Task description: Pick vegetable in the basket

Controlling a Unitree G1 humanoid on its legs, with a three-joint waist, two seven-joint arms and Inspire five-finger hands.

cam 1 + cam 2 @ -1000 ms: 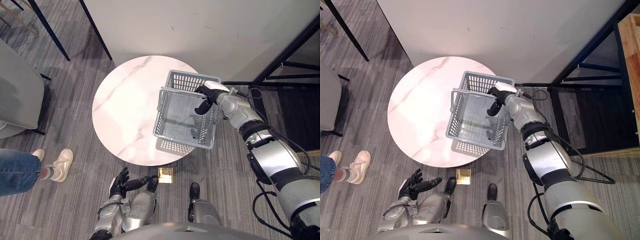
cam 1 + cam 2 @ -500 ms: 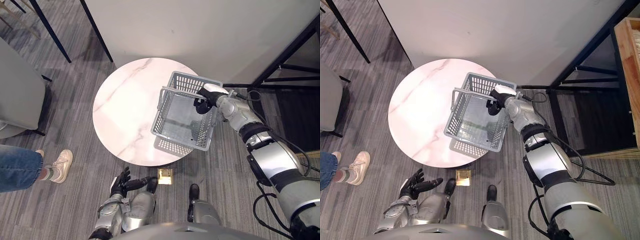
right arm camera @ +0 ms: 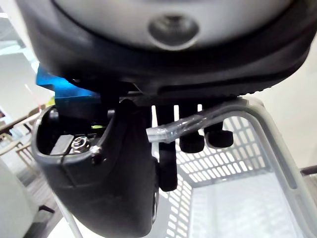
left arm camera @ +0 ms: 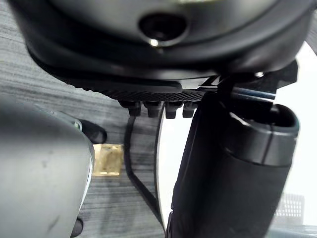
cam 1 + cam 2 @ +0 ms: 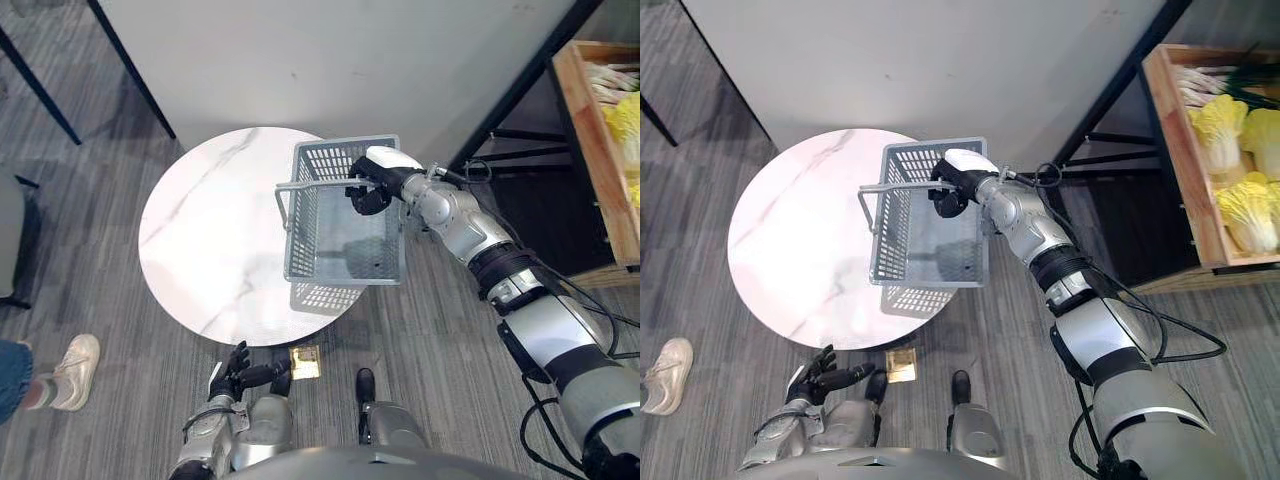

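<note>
Grey carpet (image 5: 110,400) underfoot: nearest, the left hand (image 5: 232,372) hangs low, fingers spread apart. Beyond, over the round marble tabletop (image 5: 200,250) at its right edge, the right hand (image 5: 368,186) curls its fingers round the handle (image 5: 305,185) of the grey basket (image 5: 345,297), which seems lifted. Farther right, pale cabbages (image 5: 1252,215) lie in a wooden crate (image 5: 1168,130)

Even, diffuse light from overhead fills both head views. The pale desk (image 5: 200,240) and the wall (image 5: 330,60) at 12 o'clock read bright, with no hard glare. The basket (image 5: 340,148) throws a distinct, lattice-patterned shadow on the desk beneath it. The space behind the black frame (image 5: 510,95) at 3 o'clock lies dim. In the wrist views the right robot hand (image 3: 99,168) and the left robot hand (image 4: 233,173) stand as near-black masses against washed-out white, and the basket's handle (image 3: 198,121) carries a bright glint.
</note>
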